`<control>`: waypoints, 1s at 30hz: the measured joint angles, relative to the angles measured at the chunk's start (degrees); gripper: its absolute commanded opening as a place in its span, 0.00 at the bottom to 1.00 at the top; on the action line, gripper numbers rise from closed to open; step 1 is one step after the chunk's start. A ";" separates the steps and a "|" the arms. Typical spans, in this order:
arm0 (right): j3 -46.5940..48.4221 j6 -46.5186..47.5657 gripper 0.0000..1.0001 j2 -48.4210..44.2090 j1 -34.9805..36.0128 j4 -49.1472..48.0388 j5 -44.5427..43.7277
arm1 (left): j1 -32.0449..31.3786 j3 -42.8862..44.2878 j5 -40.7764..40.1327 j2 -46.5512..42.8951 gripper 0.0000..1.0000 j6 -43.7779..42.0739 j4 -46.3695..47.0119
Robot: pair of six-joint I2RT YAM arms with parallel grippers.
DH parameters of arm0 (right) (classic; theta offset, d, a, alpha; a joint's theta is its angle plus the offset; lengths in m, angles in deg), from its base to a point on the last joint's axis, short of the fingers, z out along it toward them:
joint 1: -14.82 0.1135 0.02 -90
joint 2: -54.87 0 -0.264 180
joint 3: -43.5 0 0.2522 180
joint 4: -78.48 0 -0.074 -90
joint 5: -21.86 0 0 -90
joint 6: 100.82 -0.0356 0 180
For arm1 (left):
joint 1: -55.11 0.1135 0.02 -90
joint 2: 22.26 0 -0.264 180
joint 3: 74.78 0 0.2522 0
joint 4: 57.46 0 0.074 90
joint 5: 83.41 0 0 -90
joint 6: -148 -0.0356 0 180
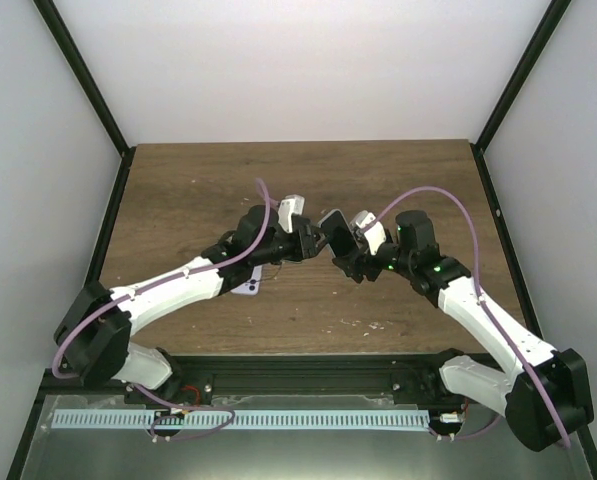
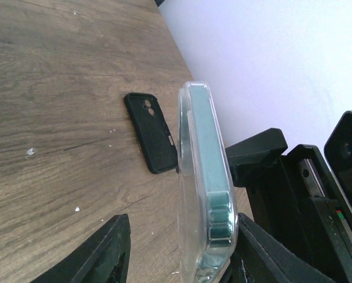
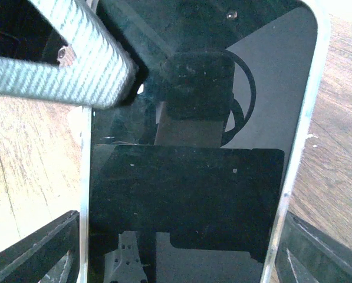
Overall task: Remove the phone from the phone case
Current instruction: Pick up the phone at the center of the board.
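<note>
- The right gripper (image 3: 181,253) was clamped across the phone (image 3: 187,177), one finger on each long edge, holding it up above the table (image 2: 46,88).
- The phone sat fully inside its clear case (image 2: 188,194).
- The left gripper (image 1: 306,240) straddled the case with its jaws apart. One finger (image 2: 108,253) stood clear of it and the other was just beside it.
- A black case (image 2: 152,132) lay flat on the wood beyond.

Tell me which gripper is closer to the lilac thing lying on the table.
Left. The lilac thing lies partly under that arm's forearm, back from the left gripper; the right gripper is farther off, beyond the raised phone.
</note>
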 measured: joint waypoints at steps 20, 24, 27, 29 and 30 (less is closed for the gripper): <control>-0.04 1.07 0.54 0.52 -0.11 -0.07 -3.08 | -1.14 5.79 0.90 9.14 0.09 2.43 3.10; -0.04 1.31 0.65 0.52 -0.28 0.00 -3.34 | -1.18 6.56 1.36 10.08 0.00 1.51 3.28; -0.04 1.57 0.84 0.55 -0.31 -0.02 -3.34 | -1.18 6.73 1.38 10.03 0.00 0.96 2.99; -0.04 1.81 0.99 0.55 -0.31 0.11 -3.26 | -1.18 6.75 1.29 9.66 0.00 0.15 2.29; 0.02 2.54 1.00 0.55 -0.22 0.24 -3.08 | -1.14 6.75 1.49 9.14 0.00 -0.61 1.40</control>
